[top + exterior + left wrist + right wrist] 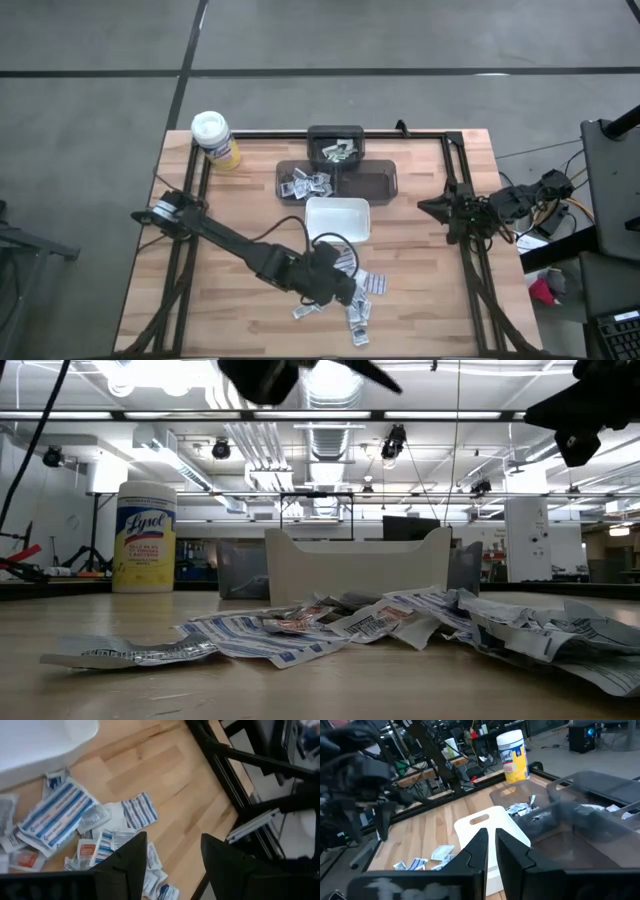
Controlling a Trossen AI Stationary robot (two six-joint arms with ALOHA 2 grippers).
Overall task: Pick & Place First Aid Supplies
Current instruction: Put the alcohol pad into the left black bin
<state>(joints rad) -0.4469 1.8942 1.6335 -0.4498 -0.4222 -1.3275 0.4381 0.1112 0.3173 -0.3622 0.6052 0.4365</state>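
The left gripper (345, 285) hangs over the loose heap of first aid supplies (355, 300) on the near part of the table (440, 290), just beyond the near edge of the white dish (337, 218); its fingers (127, 862) stand apart with nothing between them. The right gripper (432, 208) waits at the table's right side, its fingers nearly together and empty. The packets lie flat, overlapped and partly stacked. The main risk is that a descent into the heap pinches several packets at once, or slides off a flat packet and scatters its neighbours. Packets near the table's near edge could be pushed off. More packets already sit in the dark bins (335, 165) beyond the dish.
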